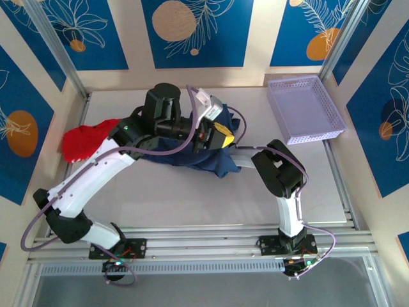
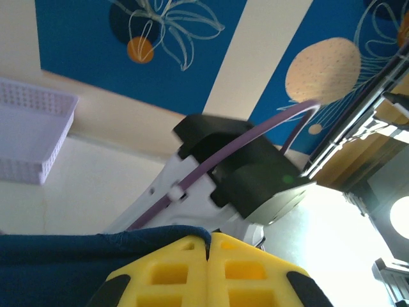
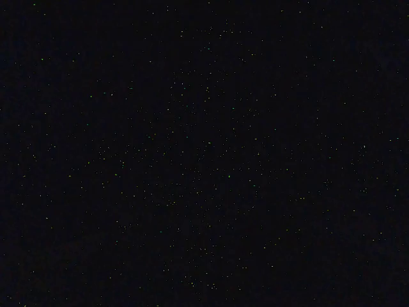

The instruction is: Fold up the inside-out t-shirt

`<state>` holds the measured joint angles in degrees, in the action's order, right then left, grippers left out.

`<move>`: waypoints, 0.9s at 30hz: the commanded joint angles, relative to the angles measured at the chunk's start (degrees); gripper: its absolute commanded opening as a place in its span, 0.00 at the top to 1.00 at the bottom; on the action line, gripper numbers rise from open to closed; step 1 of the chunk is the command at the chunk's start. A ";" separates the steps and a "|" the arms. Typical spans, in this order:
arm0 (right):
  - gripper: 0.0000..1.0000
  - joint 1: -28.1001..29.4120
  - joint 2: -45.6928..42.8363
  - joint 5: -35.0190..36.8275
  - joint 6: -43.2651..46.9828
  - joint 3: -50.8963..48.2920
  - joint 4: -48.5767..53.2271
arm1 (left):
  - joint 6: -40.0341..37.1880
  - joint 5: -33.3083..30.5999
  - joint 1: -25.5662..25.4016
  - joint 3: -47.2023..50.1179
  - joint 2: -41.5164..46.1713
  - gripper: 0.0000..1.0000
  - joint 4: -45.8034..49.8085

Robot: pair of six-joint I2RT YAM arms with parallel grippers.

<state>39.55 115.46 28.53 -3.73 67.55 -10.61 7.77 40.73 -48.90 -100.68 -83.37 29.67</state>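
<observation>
The dark navy t-shirt (image 1: 192, 160) is bunched in the middle of the table, partly lifted. My left gripper (image 1: 220, 135) hovers over the shirt's right part, its yellow fingers shut on a fold of the cloth. In the left wrist view the gripper (image 2: 209, 240) has its jaws pressed together, with a navy edge (image 2: 64, 256) pinched between them. The right arm (image 1: 280, 173) bends left and its forearm runs under the shirt, so the cloth hides its gripper. The right wrist view is dark.
A bright red garment (image 1: 86, 141) lies at the left, next to the shirt. A lilac perforated basket (image 1: 305, 109) sits at the back right, and its corner (image 2: 29, 131) also appears in the left wrist view. The right arm's black joint (image 2: 249, 173) is to the right of the left fingers.
</observation>
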 commanded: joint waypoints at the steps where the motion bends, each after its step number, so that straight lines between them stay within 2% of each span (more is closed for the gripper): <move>1: 0.26 -0.83 2.28 0.91 -3.14 2.80 7.05 | -1.68 4.63 -1.13 -4.45 0.62 1.00 -0.11; 4: 0.25 -1.22 3.34 0.50 -4.15 4.62 10.27 | -2.77 2.41 -1.11 -6.28 0.97 1.00 1.07; 10: 0.28 -1.91 4.15 -0.96 -6.27 4.44 13.66 | -4.21 -7.34 -0.93 -5.33 3.45 1.00 0.88; 12: 0.37 -2.11 4.29 -1.05 -6.71 4.15 14.32 | -3.85 -12.36 -0.57 -3.87 4.45 1.00 -0.01; 14: 0.54 -2.31 3.59 -1.18 -7.05 3.10 14.28 | -2.93 -18.14 0.48 -1.76 5.37 1.00 -0.87; 17: 0.71 -2.79 1.23 -2.09 -7.70 0.97 13.80 | -1.10 -27.66 3.34 1.77 6.48 1.00 -1.36; 22: 0.97 -4.08 -5.12 -4.75 -8.48 -3.63 12.90 | 3.50 -37.85 12.49 9.21 9.08 1.00 -3.39; 23: 1.00 -4.26 -6.33 -5.37 -8.61 -4.55 12.59 | 3.96 -39.53 14.21 10.44 9.63 1.00 -3.70; 27: 1.00 -4.66 -11.65 -8.07 -7.99 -7.90 11.55 | 4.85 -47.29 21.88 14.96 10.29 1.00 -4.09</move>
<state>35.09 108.09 23.59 -11.57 61.06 0.95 10.55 2.15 -30.57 -87.48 -74.72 27.86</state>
